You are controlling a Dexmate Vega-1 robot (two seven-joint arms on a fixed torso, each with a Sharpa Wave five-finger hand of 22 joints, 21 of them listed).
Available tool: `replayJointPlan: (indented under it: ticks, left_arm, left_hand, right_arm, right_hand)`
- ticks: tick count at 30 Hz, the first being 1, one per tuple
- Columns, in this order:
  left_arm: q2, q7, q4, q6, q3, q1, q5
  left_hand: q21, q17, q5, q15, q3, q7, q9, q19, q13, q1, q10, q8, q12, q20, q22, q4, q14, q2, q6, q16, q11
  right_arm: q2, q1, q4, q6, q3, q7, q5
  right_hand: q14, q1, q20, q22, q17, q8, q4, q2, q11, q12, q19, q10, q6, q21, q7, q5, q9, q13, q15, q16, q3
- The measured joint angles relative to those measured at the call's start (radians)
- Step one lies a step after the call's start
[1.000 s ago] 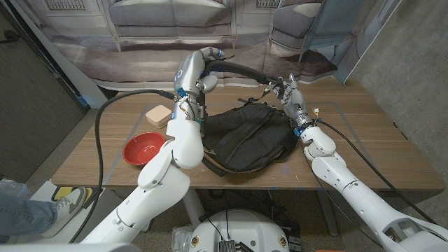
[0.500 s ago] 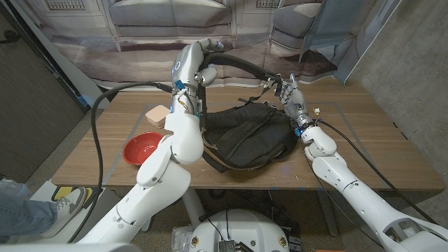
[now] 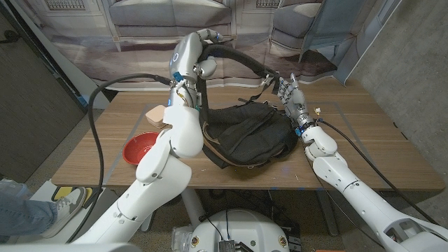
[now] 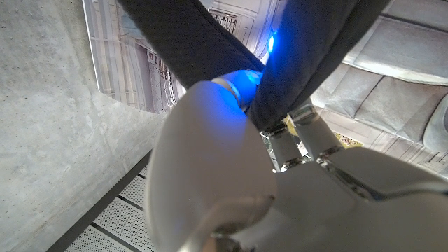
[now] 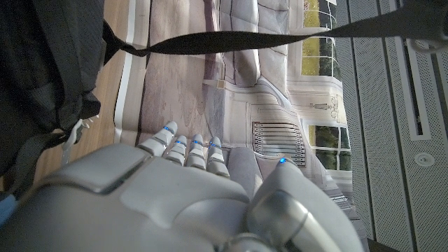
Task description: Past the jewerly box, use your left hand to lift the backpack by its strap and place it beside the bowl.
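1. the table (image 3: 378, 150) carried the black backpack (image 3: 248, 136) at its middle, still resting there.
2. the left robot hand (image 3: 204, 64) grasped the strap (image 3: 241, 66), raised and taut: the lifting step.
3. the right robot hand (image 3: 290, 94) stood released beside the backpack.
4. the next move, i judged, called for more height, then travel past the jewelry box (image 3: 155, 114) toward the bowl (image 3: 140, 148).

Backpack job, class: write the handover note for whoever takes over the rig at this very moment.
Left hand: raised high above the table, holding the backpack strap.
Right hand: open, beside the backpack, holding nothing.
Backpack mid-table, strap pulled taut, body apparently on the wood.
Bowl near the left front; jewelry box behind it.
Done: strap gripped.
Left: lift, carry, set down beside the bowl.
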Motion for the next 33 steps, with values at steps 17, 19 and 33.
replayJointPlan:
  ticks: [17, 19, 33]
  left_arm:
    - [-0.015, -0.053, -0.009, 0.049, 0.008, -0.061, 0.024]
    - [-0.015, -0.057, -0.01, 0.053, 0.008, -0.062, 0.026]
    - [-0.032, -0.115, -0.019, 0.117, 0.023, -0.141, 0.052]
  left_hand:
    - [0.016, 0.001, 0.004, 0.0, 0.01, 0.0, 0.005, -0.01, 0.003, 0.001, 0.0, -0.007, -0.008, 0.0, -0.002, 0.001, 0.0, -0.001, 0.0, 0.011, 0.0]
    - [0.016, 0.001, 0.004, 0.0, 0.01, -0.004, 0.005, -0.011, 0.005, 0.001, 0.0, -0.007, -0.008, 0.0, -0.003, 0.001, 0.0, -0.001, 0.004, 0.011, 0.0]
    - [0.029, 0.001, 0.004, 0.005, 0.01, -0.004, 0.009, -0.012, 0.009, -0.006, 0.0, -0.015, -0.015, 0.002, -0.004, 0.001, 0.005, -0.008, 0.004, 0.011, 0.0]
  right_arm:
    - [0.003, 0.002, -0.001, 0.005, 0.0, -0.002, -0.002]
    - [0.004, 0.002, -0.001, 0.005, 0.0, -0.003, -0.002]
    - [0.013, 0.014, 0.01, 0.01, -0.003, -0.004, -0.006]
  right_hand:
    - [0.0, 0.0, 0.0, 0.0, 0.0, 0.0, -0.004, 0.0, 0.0, 0.0, 0.0, 0.0, 0.0, 0.0, 0.0, 0.0, 0.0, 0.0, 0.0, 0.0, -0.004]
    - [0.0, 0.0, 0.0, 0.0, 0.0, 0.0, -0.004, 0.0, 0.0, 0.0, 0.0, 0.0, 0.0, 0.0, 0.0, 0.0, 0.0, 0.0, 0.0, 0.0, -0.004]
    - [0.0, 0.0, 0.0, 0.0, 0.0, 0.0, -0.004, 0.0, 0.0, 0.0, 0.0, 0.0, 0.0, 0.0, 0.0, 0.0, 0.0, 0.0, 0.0, 0.0, -0.004]
